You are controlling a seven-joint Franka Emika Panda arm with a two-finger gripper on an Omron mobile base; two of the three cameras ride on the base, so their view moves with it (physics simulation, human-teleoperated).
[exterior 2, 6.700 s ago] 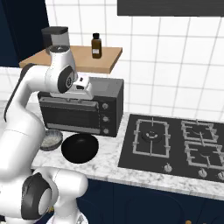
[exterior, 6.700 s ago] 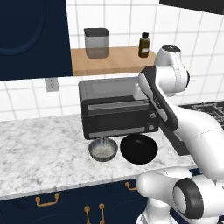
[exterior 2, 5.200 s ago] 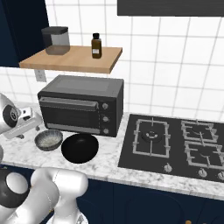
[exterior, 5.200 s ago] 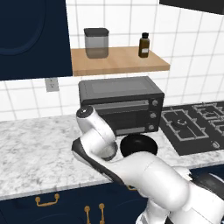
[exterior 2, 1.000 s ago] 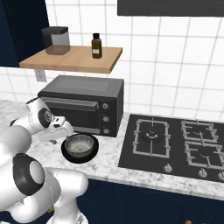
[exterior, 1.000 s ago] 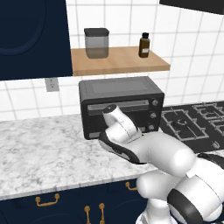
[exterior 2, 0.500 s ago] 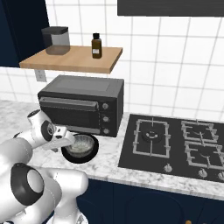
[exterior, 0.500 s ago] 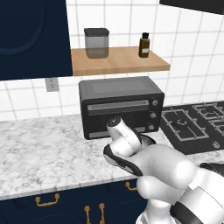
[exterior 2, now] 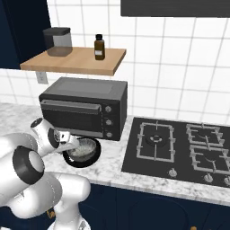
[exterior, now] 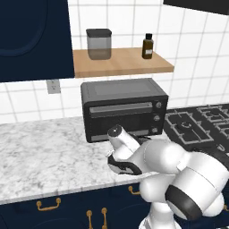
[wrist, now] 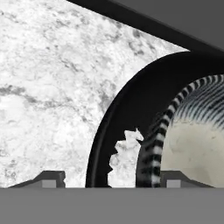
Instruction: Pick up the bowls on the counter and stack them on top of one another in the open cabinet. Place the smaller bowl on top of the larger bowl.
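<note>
The smaller grey bowl [exterior 2: 86, 148] with its pale speckled inside [wrist: 197, 148] rests inside the larger black bowl [exterior 2: 81, 161] on the marbled counter [exterior 2: 112, 167], just in front of the toaster oven. My gripper [exterior 2: 74, 144] hangs low at the bowls' left edge. In the hand view its fingertips [wrist: 49, 177] stand wide apart, open, with the black bowl's rim [wrist: 101, 144] and the grey bowl's ribbed rim between them. My arm hides both bowls in the left base view. The open cabinet's tan shelf [exterior 2: 78, 60] [exterior: 120, 67] is above the oven.
The black toaster oven [exterior 2: 83, 108] [exterior: 123, 107] stands right behind the bowls. A glass jar [exterior 2: 57, 41] and a brown bottle [exterior 2: 99, 46] occupy the shelf. The black stove top [exterior 2: 179, 148] lies to the right, a navy cabinet [exterior: 31, 38] to the upper left.
The grey bowl, once beside the black bowl, now lies inside it. Over the last second my hand has shifted slightly right and lower at the bowls' rim.
</note>
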